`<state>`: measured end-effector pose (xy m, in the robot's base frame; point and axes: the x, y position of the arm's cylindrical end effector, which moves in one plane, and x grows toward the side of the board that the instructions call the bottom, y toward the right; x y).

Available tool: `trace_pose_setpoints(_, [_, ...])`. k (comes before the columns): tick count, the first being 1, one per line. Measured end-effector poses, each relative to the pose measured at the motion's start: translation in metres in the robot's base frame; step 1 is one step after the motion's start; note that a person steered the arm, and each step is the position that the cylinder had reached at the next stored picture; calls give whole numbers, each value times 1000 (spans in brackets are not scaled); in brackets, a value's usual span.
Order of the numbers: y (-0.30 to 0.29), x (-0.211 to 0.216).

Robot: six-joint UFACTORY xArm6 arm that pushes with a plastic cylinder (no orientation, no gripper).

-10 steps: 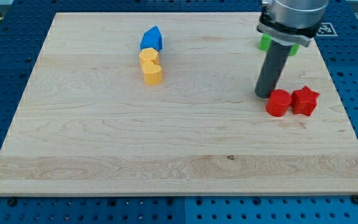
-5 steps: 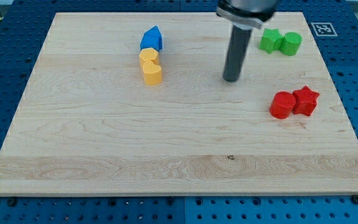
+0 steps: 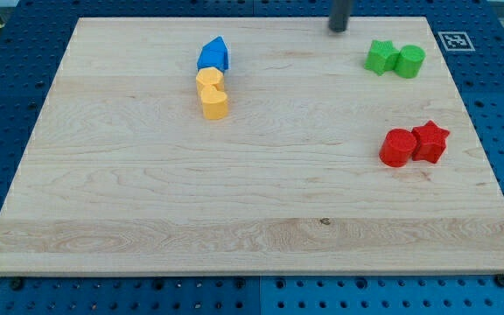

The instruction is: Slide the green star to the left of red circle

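The green star (image 3: 378, 57) lies near the view's top right, touching a green round block (image 3: 410, 61) on its right. The red circle (image 3: 397, 147) lies lower on the right side, touching a red star (image 3: 430, 142) on its right. My tip (image 3: 339, 29) is at the top edge of the board, up and to the left of the green star, apart from it. Only the lowest part of the rod shows.
A blue block (image 3: 213, 55) sits left of centre near the top, with two yellow blocks (image 3: 210, 81) (image 3: 214, 102) in a line just below it. The wooden board (image 3: 147, 201) lies on a blue perforated table. A marker tag (image 3: 456, 40) is at the top right corner.
My tip has moved from beside the red circle up and to the left, then to the board's top edge. The red circle has moved slightly to the right; the other blocks have not moved.
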<state>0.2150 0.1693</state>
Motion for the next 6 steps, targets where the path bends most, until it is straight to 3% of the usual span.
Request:
trace_pose_setpoints(1, [48, 14])
trace_pose_setpoints(5, [50, 133])
trace_pose_setpoints(6, [46, 136])
